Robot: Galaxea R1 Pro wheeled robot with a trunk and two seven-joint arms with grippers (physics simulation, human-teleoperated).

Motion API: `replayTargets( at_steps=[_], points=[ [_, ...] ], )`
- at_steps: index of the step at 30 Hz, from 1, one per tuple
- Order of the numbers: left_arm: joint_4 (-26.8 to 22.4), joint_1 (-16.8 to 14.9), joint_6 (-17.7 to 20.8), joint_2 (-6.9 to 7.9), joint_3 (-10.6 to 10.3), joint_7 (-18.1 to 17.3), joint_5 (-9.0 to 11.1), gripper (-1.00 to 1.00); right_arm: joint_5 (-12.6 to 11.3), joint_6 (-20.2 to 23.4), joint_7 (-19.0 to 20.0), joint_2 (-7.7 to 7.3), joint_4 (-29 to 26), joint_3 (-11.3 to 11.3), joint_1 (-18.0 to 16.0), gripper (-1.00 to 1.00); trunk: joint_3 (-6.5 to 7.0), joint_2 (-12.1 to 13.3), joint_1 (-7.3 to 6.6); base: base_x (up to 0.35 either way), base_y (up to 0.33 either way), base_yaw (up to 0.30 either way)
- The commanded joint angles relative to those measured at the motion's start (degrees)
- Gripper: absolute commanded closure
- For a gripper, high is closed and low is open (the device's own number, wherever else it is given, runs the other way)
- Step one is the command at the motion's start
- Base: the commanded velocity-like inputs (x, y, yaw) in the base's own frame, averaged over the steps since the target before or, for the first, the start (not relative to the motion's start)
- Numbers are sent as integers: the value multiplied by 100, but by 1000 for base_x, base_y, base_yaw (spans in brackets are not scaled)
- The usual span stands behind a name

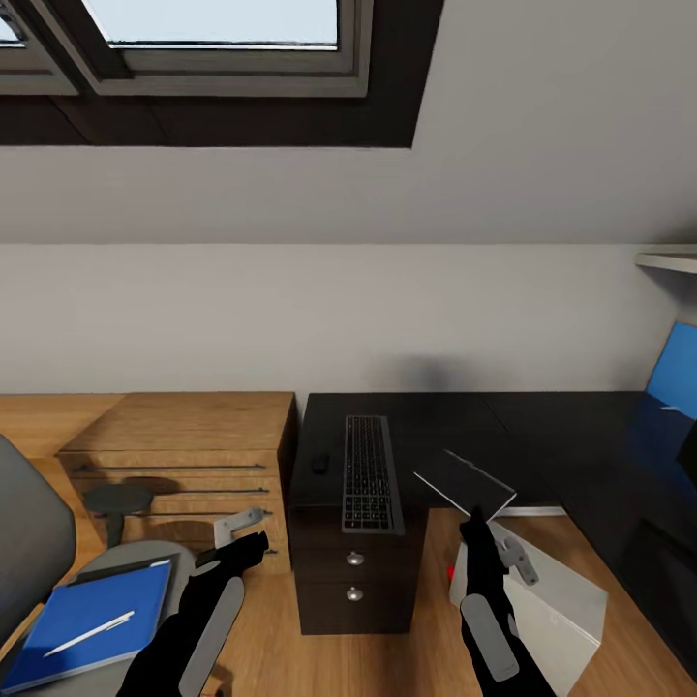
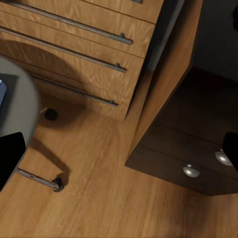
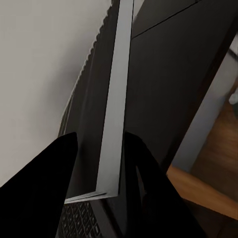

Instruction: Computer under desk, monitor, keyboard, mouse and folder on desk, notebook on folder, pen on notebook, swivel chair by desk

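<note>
My right gripper (image 1: 474, 521) is shut on the thin grey notebook (image 1: 465, 482), holding it tilted over the black desk's (image 1: 542, 436) front edge; the right wrist view shows the notebook (image 3: 116, 99) edge-on between the fingers. The keyboard (image 1: 372, 474) lies on the desk with the small black mouse (image 1: 319, 463) to its left. On the swivel chair's (image 1: 136, 561) grey seat rests the blue folder (image 1: 92, 615), the white pen (image 1: 92, 634) on top. My left gripper (image 1: 247, 547) hangs open beside the chair. The grey computer (image 1: 557, 600) stands on the floor under the desk. The monitor is out of view.
A wooden chest of drawers (image 1: 184, 455) stands against the wall left of the desk's black drawer unit (image 1: 353, 576). A blue wall panel (image 1: 675, 368) is at the far right. The left wrist view looks down on wooden floor (image 2: 99, 198) between a chair castor (image 2: 58, 183) and the drawers.
</note>
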Motion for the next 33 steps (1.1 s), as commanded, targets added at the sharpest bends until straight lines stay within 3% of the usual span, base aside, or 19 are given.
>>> replayTargets(
  at_steps=[1,33],
  points=[
    [-7,-5,10,2,-10,51,54,-100,-48,-9,32,4,-1,-9,-4,100,-26,-46,23,0,0,0],
    [-7,-2,11,6,-10,51,55,-100,-45,-9,32,-22,26,-9,-4,100,-600,-1330,726,0,0,0]
  ],
)
